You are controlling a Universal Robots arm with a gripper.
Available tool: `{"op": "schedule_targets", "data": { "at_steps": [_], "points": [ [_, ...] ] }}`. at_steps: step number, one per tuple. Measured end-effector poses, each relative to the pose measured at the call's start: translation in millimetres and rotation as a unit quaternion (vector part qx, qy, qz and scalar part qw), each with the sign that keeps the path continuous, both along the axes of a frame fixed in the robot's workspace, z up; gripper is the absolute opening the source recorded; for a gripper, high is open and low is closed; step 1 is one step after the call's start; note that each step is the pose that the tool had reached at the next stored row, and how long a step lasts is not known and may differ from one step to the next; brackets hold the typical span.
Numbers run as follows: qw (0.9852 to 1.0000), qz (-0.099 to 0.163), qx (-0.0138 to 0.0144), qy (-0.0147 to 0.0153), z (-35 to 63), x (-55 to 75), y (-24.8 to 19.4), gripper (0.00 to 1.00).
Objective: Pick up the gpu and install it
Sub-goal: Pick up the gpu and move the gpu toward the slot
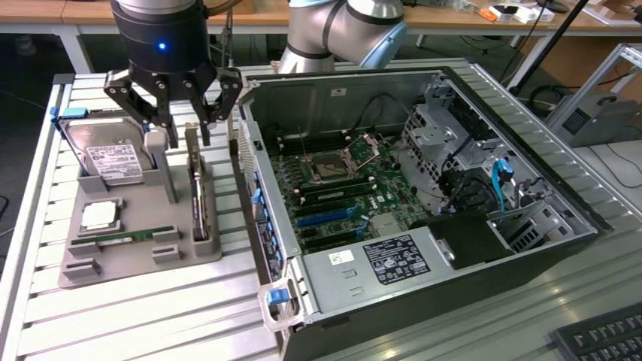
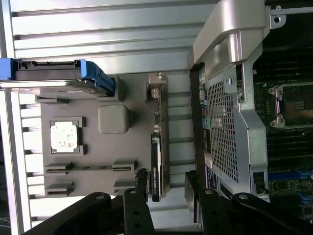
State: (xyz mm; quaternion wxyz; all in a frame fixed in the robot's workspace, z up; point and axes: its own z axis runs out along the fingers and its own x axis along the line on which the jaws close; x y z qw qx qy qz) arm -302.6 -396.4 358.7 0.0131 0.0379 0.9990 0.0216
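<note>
Just beneath the gripper (image 1: 183,129) — fingers partly open, empty — the gpu (image 1: 198,197) stands on edge in a grey holder (image 1: 110,259): light, stiff, fragile; likely best pinched across its flat faces.

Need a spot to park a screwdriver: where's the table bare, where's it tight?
Bare: table slats at the exterior view's lower left, bordered by the gray tray and PC case; also the strip between case and keyboard. Crowded: the tray: hard drive, CPU, RAM stick, gpu, with the open end effector over the gpu.
</note>
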Motion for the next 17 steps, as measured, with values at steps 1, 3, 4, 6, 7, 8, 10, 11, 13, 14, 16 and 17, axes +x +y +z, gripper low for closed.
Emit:
{"op": "schedule_targets", "data": {
  "at_steps": [1, 3, 4, 6, 7, 8, 10, 11, 13, 14, 16, 17],
  "points": [
    [1.0, 0.0, 0.0, 0.0, -0.2, 0.0, 0.0, 0.44],
    [1.0, 0.0, 0.0, 0.0, -0.8, 0.0, 0.0, 0.44],
    [1.0, 0.0, 0.0, 0.0, -1.1, 0.0, 0.0, 0.44],
    [1.0, 0.0, 0.0, 0.0, -1.7, 0.0, 0.0, 0.44],
    [1.0, 0.0, 0.0, 0.0, -1.9, 0.0, 0.0, 0.44],
    [1.0, 0.0, 0.0, 0.0, -2.1, 0.0, 0.0, 0.44],
    [1.0, 0.0, 0.0, 0.0, -2.5, 0.0, 0.0, 0.44],
    [1.0, 0.0, 0.0, 0.0, -2.8, 0.0, 0.0, 0.44],
    [1.0, 0.0, 0.0, 0.0, -3.2, 0.0, 0.0, 0.44],
    [1.0, 0.0, 0.0, 0.0, -3.5, 0.0, 0.0, 0.44],
    [1.0, 0.0, 0.0, 0.0, -4.1, 0.0, 0.0, 0.44],
    [1.0, 0.0, 0.0, 0.0, -4.5, 0.0, 0.0, 0.44]
  ]
}}
